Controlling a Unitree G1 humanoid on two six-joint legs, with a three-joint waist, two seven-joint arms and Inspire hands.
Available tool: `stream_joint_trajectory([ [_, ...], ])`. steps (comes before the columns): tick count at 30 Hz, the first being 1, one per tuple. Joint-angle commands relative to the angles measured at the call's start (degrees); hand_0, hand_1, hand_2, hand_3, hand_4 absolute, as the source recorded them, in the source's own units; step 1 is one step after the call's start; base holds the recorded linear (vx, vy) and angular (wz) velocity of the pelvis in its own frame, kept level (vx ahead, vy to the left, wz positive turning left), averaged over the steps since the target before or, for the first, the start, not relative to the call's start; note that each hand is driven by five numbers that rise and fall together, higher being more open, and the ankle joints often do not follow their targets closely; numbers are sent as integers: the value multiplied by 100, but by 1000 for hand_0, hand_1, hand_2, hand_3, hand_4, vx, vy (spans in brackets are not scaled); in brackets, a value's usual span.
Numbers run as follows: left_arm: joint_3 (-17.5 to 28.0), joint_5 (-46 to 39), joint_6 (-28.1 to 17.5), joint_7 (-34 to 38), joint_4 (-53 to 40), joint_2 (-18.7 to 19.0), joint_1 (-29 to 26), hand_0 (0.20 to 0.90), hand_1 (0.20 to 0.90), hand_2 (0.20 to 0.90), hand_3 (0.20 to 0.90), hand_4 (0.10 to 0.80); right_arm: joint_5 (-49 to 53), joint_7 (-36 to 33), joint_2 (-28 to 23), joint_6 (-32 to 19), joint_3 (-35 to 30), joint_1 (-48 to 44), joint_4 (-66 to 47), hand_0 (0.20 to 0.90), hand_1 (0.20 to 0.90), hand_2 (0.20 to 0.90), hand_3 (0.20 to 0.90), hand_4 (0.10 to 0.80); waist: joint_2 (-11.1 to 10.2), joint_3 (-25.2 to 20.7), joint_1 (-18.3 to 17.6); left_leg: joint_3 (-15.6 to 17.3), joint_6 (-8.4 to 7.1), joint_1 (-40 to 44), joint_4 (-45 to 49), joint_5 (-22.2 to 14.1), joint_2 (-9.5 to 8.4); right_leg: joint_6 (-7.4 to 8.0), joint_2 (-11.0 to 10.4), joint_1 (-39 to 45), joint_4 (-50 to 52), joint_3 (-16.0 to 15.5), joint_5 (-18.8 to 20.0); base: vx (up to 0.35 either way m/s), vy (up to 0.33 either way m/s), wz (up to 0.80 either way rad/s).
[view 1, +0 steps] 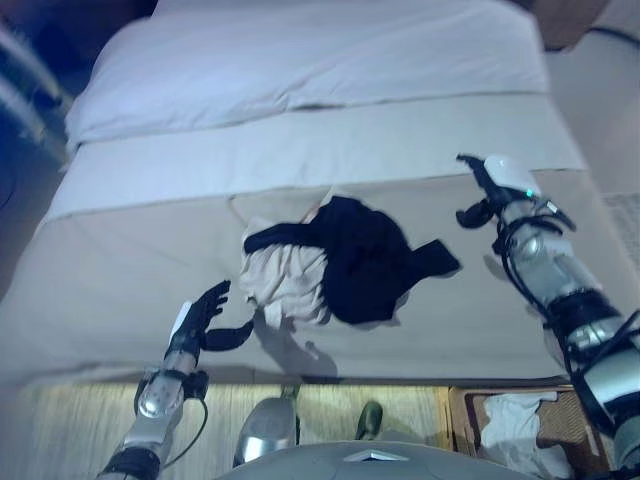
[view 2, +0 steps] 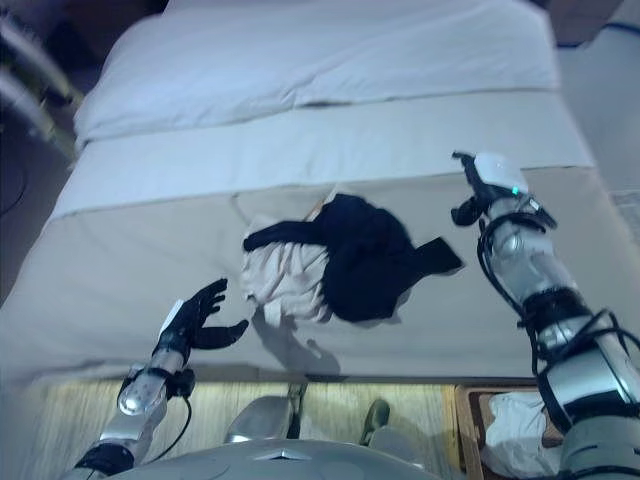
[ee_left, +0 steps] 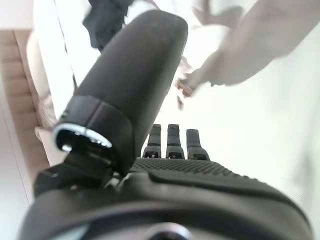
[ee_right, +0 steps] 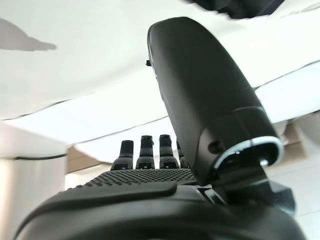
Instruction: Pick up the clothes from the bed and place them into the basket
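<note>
A black garment [view 1: 365, 255] lies on top of a cream garment [view 1: 285, 280] in a heap near the front edge of the bed [view 1: 130, 270]. The black one also shows in the left wrist view [ee_left: 105, 20]. My left hand [view 1: 205, 318] is open and empty, hovering over the bed's front edge to the left of the heap. My right hand [view 1: 492, 190] is open and empty, raised over the bed to the right of the heap. The basket [view 1: 462, 415] stands on the floor at the lower right with white cloth [view 1: 515, 420] in it.
A white pillow [view 1: 300, 50] and a folded white sheet [view 1: 320, 140] cover the far half of the bed. Wooden floor [view 1: 70, 430] runs along the bed's front edge. A dark object [view 1: 30, 60] stands at the far left beside the bed.
</note>
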Motion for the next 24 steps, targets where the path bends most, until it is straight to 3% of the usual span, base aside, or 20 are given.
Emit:
stream_joint_trajectory([
  [1,-135,1217,-589,1283,-793,668,-265,900,900,900,900,800,-146,-222,-465,77,502,-907,-220,900,900,900,900,800,25,129,297,22,-15,-347,1291,-920,-92,-424,-353,-958,1981,-122,-603,-74,24,38],
  [3,-209,1647,-546,1607,-856,810,-339,900,900,900,900,800,-172,-160,-447,165,628,-1046,-181,900,900,900,900,800,49,243,359,-64,-4,-503,1476,-953,-129,-443,-422,-1088,2204,-151,-660,-58,12,36],
  [6,-469,2670,-105,2445,-1219,1203,-571,900,900,900,900,800,-65,-15,-422,250,1045,-1469,51,900,900,900,900,800,152,534,543,-245,44,-908,1892,-1007,-238,-510,-586,-1416,2764,-260,-825,-72,29,32],
  [12,-781,3059,331,3153,-1351,1494,-935,900,900,900,900,800,85,66,-193,433,1410,-1887,563,900,900,900,900,800,273,865,713,-349,106,-1260,2459,-1303,-443,-508,-759,-1725,3492,-251,-1183,2,-2,18],
  [17,-845,2849,446,3286,-1436,1537,-1011,900,900,900,900,800,261,104,-22,535,1437,-2019,797,900,900,900,900,800,367,1130,768,-291,227,-1654,3114,-1558,-613,-586,-901,-2106,4190,-229,-1413,-37,7,14],
  [24,-678,2567,382,3383,-1754,1415,-843,900,900,900,900,800,136,347,126,810,1338,-1928,1145,900,900,900,900,800,409,1176,810,-240,324,-2117,3676,-1780,-691,-628,-931,-2562,4684,-138,-1561,1,0,1],
])
